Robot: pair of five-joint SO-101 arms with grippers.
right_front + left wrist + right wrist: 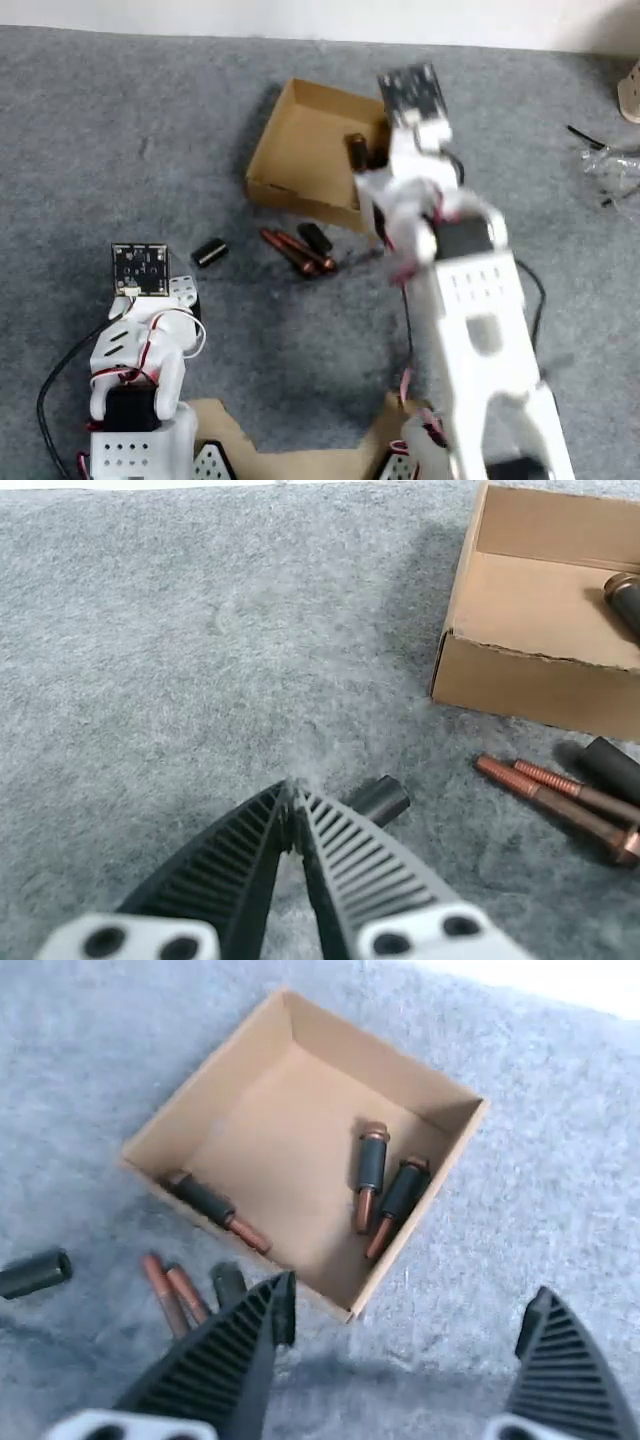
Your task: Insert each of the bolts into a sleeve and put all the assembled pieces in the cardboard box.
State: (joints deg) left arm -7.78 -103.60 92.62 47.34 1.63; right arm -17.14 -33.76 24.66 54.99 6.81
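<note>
Cardboard box (270, 1150) sits below the spread right pincer (415, 1290); left pincer (293, 800)'s pressed together, might knock that sleeve (378, 800) rolling.

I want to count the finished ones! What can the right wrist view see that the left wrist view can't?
Right wrist view: three assembled pieces lying inside the cardboard box, plus the right arm's jaws, wide open. Left wrist view: the left arm's jaws, shut, and just the end of one piece in the box. Both: the box, two bare bolts and two loose sleeves on the grey mat.
</note>
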